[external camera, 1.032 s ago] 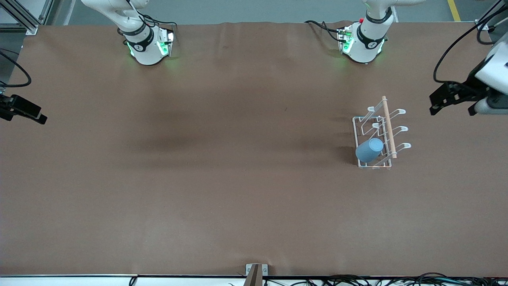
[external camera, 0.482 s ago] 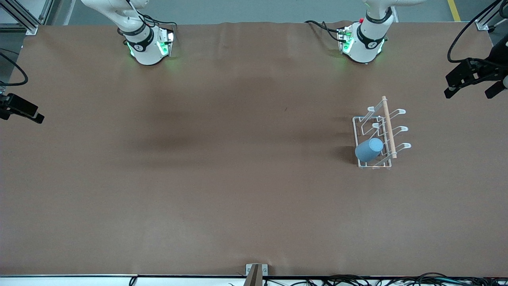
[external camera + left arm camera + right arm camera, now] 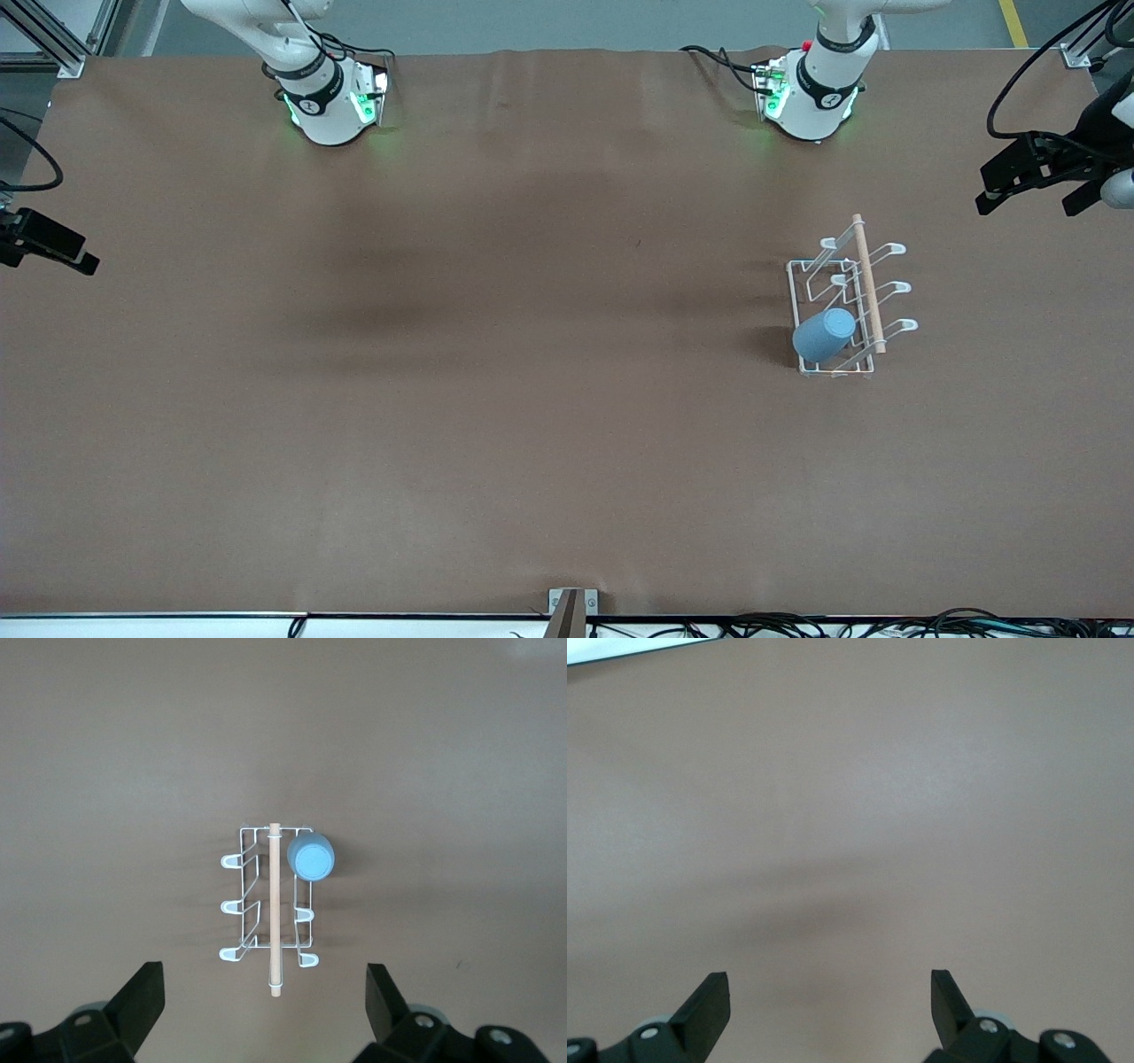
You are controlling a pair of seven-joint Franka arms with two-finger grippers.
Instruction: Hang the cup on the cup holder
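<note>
Both grippers hang empty with their fingers spread wide, and the task looks done or nearly done, since the cup [image 3: 825, 334] already sits upended on a prong of the cup holder [image 3: 848, 306]. That rack stands on the table [image 3: 532, 425] toward the left arm's end, with its wooden rod [image 3: 867, 282] running from its farther end to its end nearer the front camera; this is the rack's long axis, and the prongs branch off to either side of it. The cup occupies the prong at the rack's nearer end, in the row that faces the right arm's end of the table, and it tilts outward along that prong with its closed bottom showing. The left gripper [image 3: 1032, 186] is the closer of the two: it is high above the table at the left arm's end, roughly over the rack, and its wrist view looks straight down on rack and cup [image 3: 311, 857] between its open fingers [image 3: 142, 1001]. The right gripper [image 3: 49, 246] waits at the right arm's end, open over bare table. Any further move on the cup would fall to the left arm, and it would have to come along the prong's slant rather than straight down.
</note>
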